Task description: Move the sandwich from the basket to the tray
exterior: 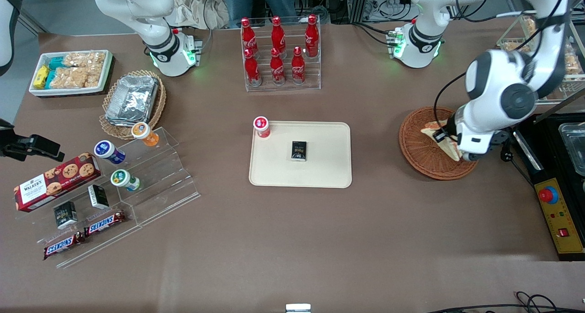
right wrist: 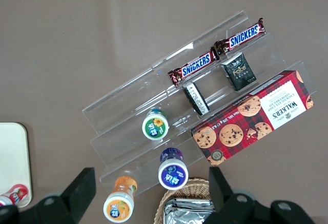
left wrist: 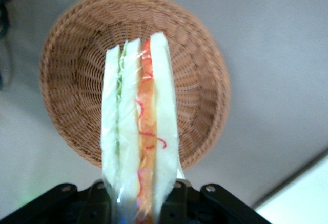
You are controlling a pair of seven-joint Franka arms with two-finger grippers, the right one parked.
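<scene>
The sandwich (exterior: 433,131), a wedge of white bread with orange-pink filling in clear wrap (left wrist: 139,126), is held just above the round reddish-brown basket (exterior: 413,144). My left gripper (exterior: 447,138) is shut on the sandwich's wide end (left wrist: 141,206), with a black finger pressed against each bread face. In the left wrist view the basket (left wrist: 200,70) lies directly below the sandwich, with nothing else in it. The cream tray (exterior: 320,169) lies flat at the table's middle, toward the parked arm from the basket.
On the tray stand a red-capped small bottle (exterior: 261,126) and a small black box (exterior: 299,150). A rack of red cola bottles (exterior: 279,52) stands farther from the front camera than the tray. A black unit with a yellow control panel (exterior: 558,214) sits beside the basket.
</scene>
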